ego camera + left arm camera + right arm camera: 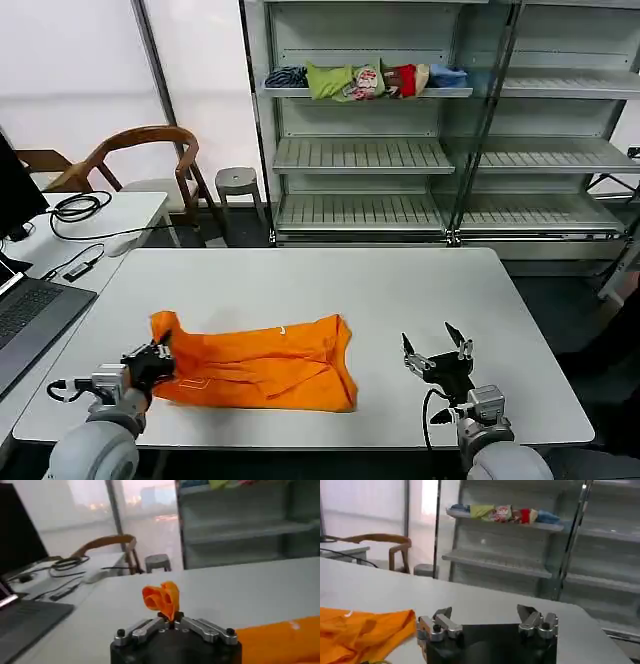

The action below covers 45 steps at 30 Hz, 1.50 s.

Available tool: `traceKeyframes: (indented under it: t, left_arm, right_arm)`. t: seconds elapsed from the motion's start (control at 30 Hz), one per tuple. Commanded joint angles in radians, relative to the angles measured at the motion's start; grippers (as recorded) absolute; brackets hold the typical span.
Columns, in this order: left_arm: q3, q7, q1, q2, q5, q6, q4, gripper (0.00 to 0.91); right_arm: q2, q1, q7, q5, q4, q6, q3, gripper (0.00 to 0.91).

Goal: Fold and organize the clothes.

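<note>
From the head view, I see the orange T-shirt (262, 362) lying on the white table (330, 285), at about 7 o'clock of the table top, close to my edge. It is already doubled into a rough band, but the edges are uneven and one corner stands up at its 9 o'clock end. My left gripper (152, 362) is at that end and pinches this corner. My right gripper (437, 348) waits at about 3 o'clock from the shirt, apart from it, spread wide and holding nothing.

In the left wrist view, the left gripper (171, 622) is closed tight on a small curl of the orange T-shirt (162, 598), which stands up above the fingers (140, 630).

In the right wrist view, the right gripper (485, 617) is wide open over the bare table, and the orange T-shirt (365, 632) lies just beside it without touching.

I judge the folding is about half done: one more fold, some smoothing and the putting away are left.
</note>
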Motion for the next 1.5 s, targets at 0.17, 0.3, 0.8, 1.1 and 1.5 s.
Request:
traceKeyframes:
  t: [0.17,0.3,0.8,1.1,1.5]
  left_arm:
    - [0.364,0.061,-0.103,-0.205,0.105,-0.018,-0.028,0.02]
    - [0.4,0.063,-0.16,-0.243,0.112,-0.036,0.049,0.02]
    - [0.43,0.07,-0.229,-0.238,0.122,-0.068,0.163,0.02]
    - [0.459,0.091,-0.225,-0.245,0.06,-0.122,0.155,0.907]
    - [0.451,0.111,-0.246,-0.302,-0.063,-0.227,0.159,0.907]
  right_arm:
    - [-0.009,-0.087,0.0,0.004,0.047,0.001,0.129,0.907]
    - [-0.013,-0.12,-0.003,0.017,0.069,0.002,0.181,0.907]
    - [-0.001,-0.154,-0.007,0.022,0.09,0.001,0.222,0.907]
    - [0.0,-0.146,-0.008,0.022,0.085,0.0,0.218,0.907]
    - [-0.005,-0.123,-0.009,0.023,0.076,0.001,0.197,0.907]
